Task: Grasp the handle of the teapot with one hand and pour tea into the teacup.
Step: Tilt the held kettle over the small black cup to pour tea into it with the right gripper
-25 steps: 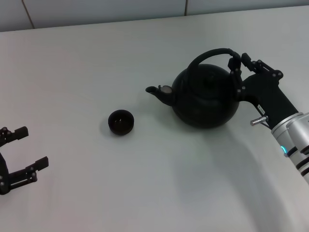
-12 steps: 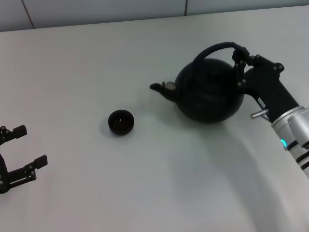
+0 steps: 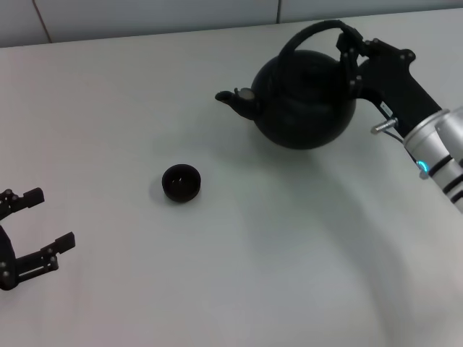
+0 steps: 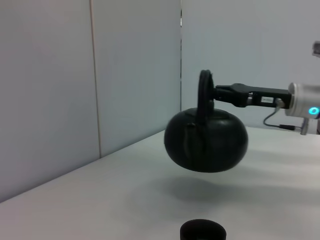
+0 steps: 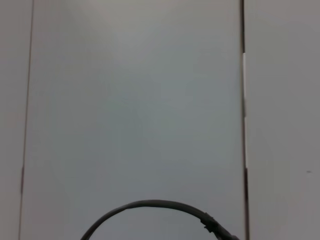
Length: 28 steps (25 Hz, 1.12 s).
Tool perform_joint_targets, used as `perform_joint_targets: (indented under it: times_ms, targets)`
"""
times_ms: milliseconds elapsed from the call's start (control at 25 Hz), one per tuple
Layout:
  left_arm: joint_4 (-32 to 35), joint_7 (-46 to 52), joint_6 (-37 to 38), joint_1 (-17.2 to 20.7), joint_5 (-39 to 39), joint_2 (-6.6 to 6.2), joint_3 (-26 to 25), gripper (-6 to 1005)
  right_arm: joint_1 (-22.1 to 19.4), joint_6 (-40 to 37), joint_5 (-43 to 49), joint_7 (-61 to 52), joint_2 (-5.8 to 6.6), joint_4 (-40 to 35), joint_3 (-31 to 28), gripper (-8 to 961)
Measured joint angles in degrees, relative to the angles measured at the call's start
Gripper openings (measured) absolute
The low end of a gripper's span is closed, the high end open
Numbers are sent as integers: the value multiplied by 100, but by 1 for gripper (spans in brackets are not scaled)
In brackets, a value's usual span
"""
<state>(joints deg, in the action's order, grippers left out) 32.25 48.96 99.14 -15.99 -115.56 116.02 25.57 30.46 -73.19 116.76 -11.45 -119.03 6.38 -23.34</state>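
The black teapot [image 3: 307, 101] hangs in the air above the white table [image 3: 239, 275], upright, its spout [image 3: 226, 96] pointing toward my left. My right gripper [image 3: 349, 52] is shut on the right end of the arched handle [image 3: 304, 30]. The left wrist view shows the teapot [image 4: 206, 140] clear of the table, with its shadow below and the handle [image 4: 204, 95] held by the right gripper [image 4: 222, 93]. The small dark teacup [image 3: 181, 183] stands on the table, nearer to me and left of the spout; its rim also shows in the left wrist view [image 4: 202, 231]. My left gripper [image 3: 52, 218] is open and idle at the near left. The right wrist view shows only the handle's arc [image 5: 150, 204] and the pale wall.
A pale wall [image 3: 145, 14] runs along the table's far edge, close behind the teapot. In the left wrist view the wall panels [image 4: 50, 90] stand behind the table.
My right gripper has lifted the teapot off the table; in the head view it moved up the frame and slightly left. The teacup and left gripper have not moved.
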Motion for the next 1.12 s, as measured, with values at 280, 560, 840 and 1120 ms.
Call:
perform_joint_targets:
  times_ms: [280, 560, 840, 1120]
  targets:
    - [6, -10, 0, -7, 0, 29, 0, 845, 177, 192, 17, -50, 11, -45, 107, 81]
    - [-2, -10, 20, 12, 52, 37, 0, 845, 635, 178, 28, -1140, 50, -893, 1104, 80]
    - [0, -10, 42, 18, 62, 37, 0, 845, 1022, -30, 16, -1942, 73, -1637, 2272, 85]
    - [9, -10, 62, 17, 76, 43, -50, 845, 1170, -32, -26, -1960, 62, -1725, 2633, 91]
